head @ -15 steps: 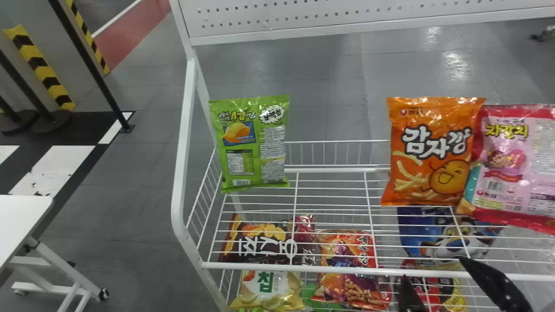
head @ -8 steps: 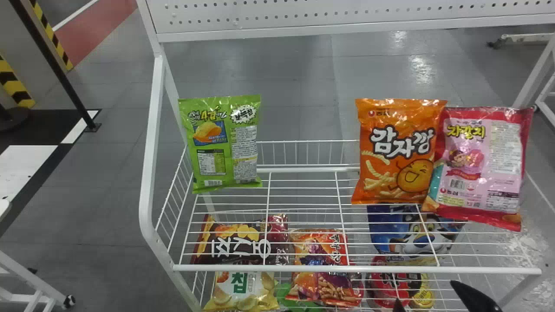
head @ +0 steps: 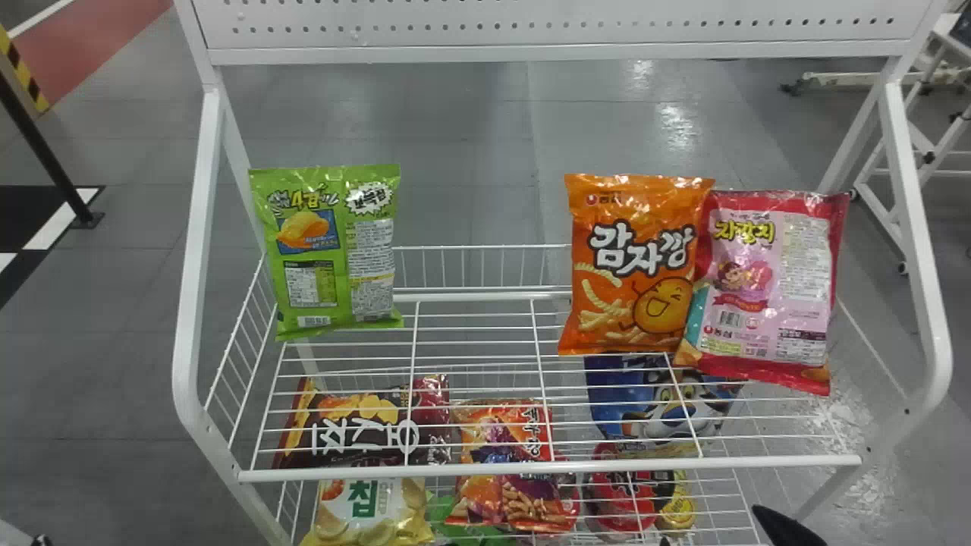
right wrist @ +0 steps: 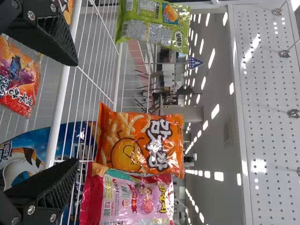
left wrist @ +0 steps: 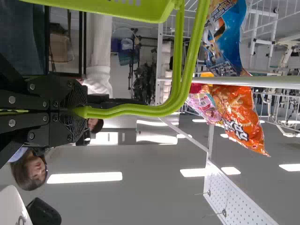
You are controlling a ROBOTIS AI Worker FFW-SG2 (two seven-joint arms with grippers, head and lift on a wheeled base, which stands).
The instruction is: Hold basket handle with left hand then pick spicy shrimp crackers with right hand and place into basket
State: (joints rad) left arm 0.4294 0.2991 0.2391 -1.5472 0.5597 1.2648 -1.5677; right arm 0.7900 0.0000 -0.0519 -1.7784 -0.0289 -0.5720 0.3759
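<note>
The left gripper (left wrist: 77,111) is clenched around the green basket handle (left wrist: 190,65). The right gripper (head: 711,525) — its fingers parted — is near the upper wire shelf (head: 683,464), and the spicy shrimp crackers (head: 508,502) lie below that shelf.

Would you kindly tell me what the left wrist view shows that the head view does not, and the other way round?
Left wrist view: the left pincer closed on the lime-green basket handle, part of the basket, and ceiling lights.
Head view: the right pincer, the green snack bag, and red bags, likely spicy shrimp crackers.
Both: the orange snack bag, pink-and-red bag, blue bag and perforated panel.
</note>
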